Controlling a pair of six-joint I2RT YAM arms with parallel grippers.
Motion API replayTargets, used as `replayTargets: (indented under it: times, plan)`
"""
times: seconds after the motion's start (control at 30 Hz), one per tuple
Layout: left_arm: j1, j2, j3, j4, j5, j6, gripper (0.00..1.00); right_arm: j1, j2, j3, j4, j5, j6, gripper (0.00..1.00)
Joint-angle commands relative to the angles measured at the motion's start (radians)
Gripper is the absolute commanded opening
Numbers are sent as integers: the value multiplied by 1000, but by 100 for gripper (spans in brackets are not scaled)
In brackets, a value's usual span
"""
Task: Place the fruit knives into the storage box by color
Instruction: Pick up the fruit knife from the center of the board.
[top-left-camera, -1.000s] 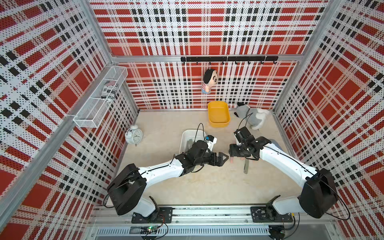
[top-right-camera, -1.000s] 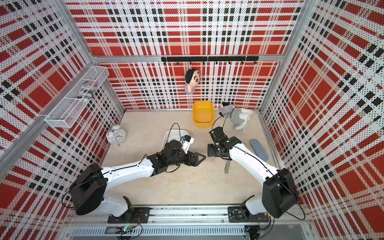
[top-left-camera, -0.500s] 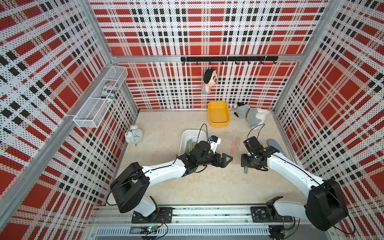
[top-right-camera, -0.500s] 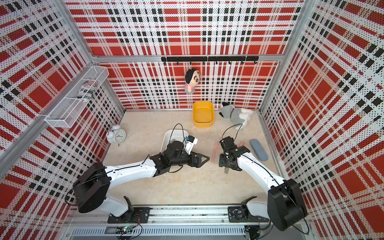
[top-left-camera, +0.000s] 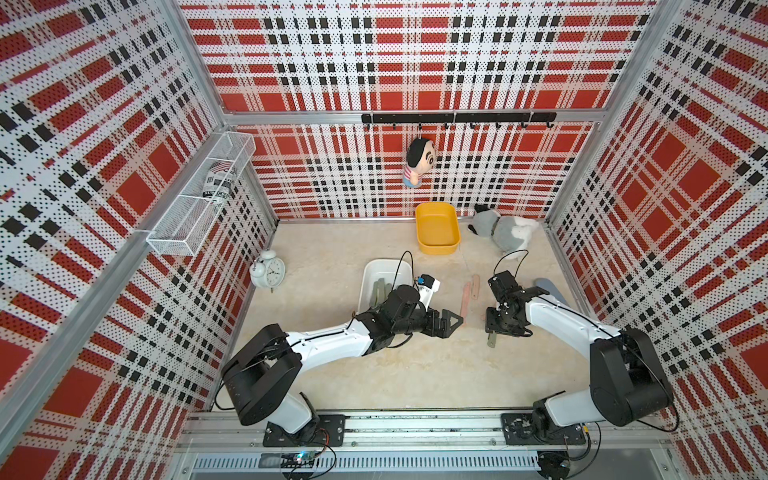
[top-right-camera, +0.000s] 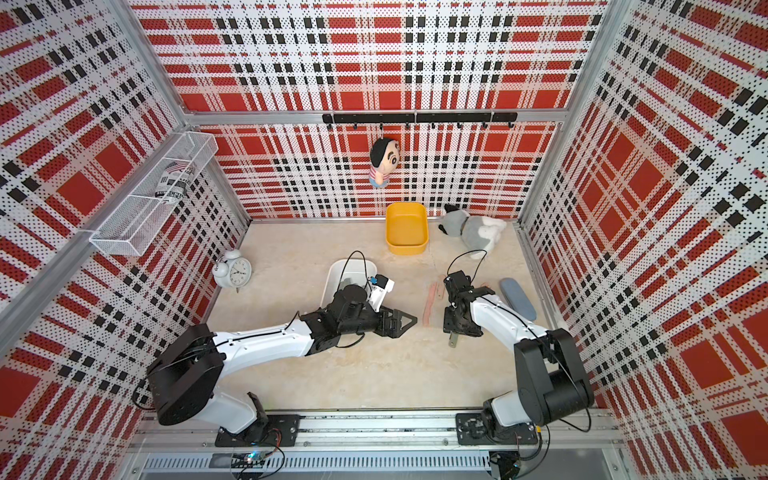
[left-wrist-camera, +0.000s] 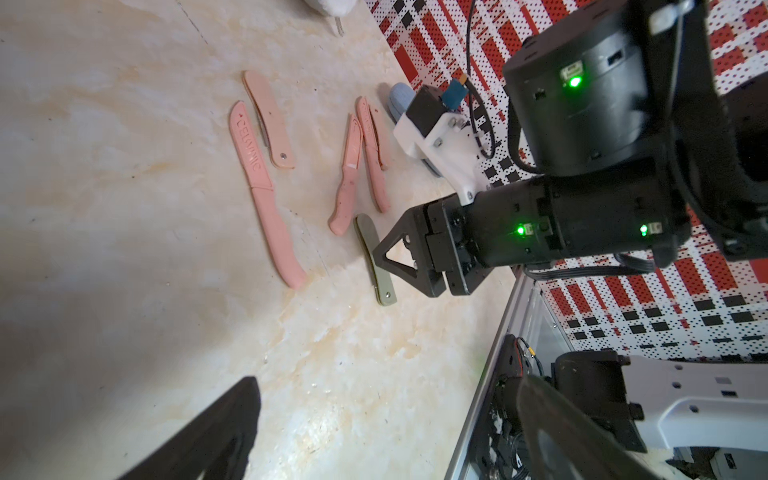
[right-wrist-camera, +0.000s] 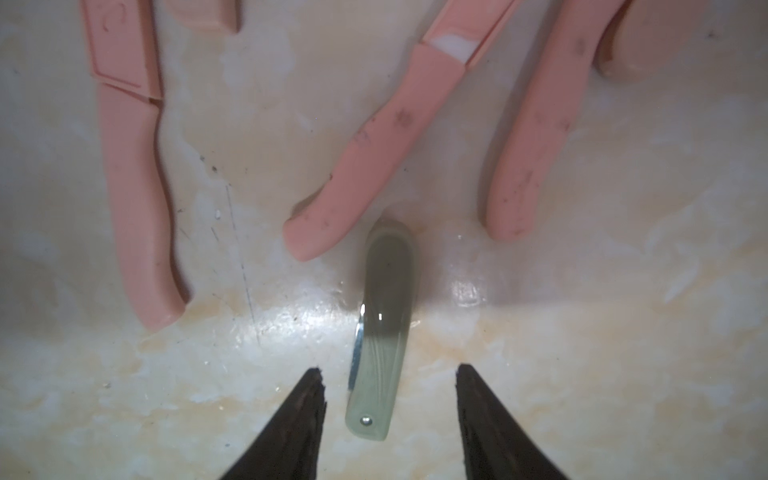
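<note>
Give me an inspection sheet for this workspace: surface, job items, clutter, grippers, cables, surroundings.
Surface: beige marbled tabletop, faint scratches.
Job's things: one sage green folded plastic fruit knife and several salmon pink ones loose on the tabletop; green knives in the white plastic storage box; yellow plastic box looks empty.
Clutter: white alarm clock, grey-and-white plush toy, blue-grey oblong case.
Grippers: left gripper open, empty; right gripper open, fingers either side of the green knife, not touching.
Cables: black loop at left wrist, arching over the white box; another at right wrist.
Surroundings: plaid perforated walls, black hook rail with hanging doll, white wire basket holding a can.
</note>
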Motion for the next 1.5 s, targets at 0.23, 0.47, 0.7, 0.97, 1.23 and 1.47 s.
replayTargets:
  times: [0.23, 0.47, 0.7, 0.97, 1.23, 1.47]
  plan:
    - [25, -45, -22, 9, 10, 6, 98, -18, 77, 34, 56, -4, -34, 54]
    - [29, -46, -24, 6, 6, 5, 99, -36, 110, 30, 82, -15, -48, 53]
    - [34, -59, -27, -1, -1, 5, 98, -59, 137, 21, 111, -29, -60, 49]
    - [46, -72, -34, -10, -5, 6, 98, -61, 182, 26, 135, -47, -68, 39]
    - [58, -85, -43, -13, -8, 6, 98, -61, 194, 36, 130, -51, -81, 34]
    - [61, -90, -46, -18, -10, 8, 98, -61, 175, 10, 124, -56, -81, 34]
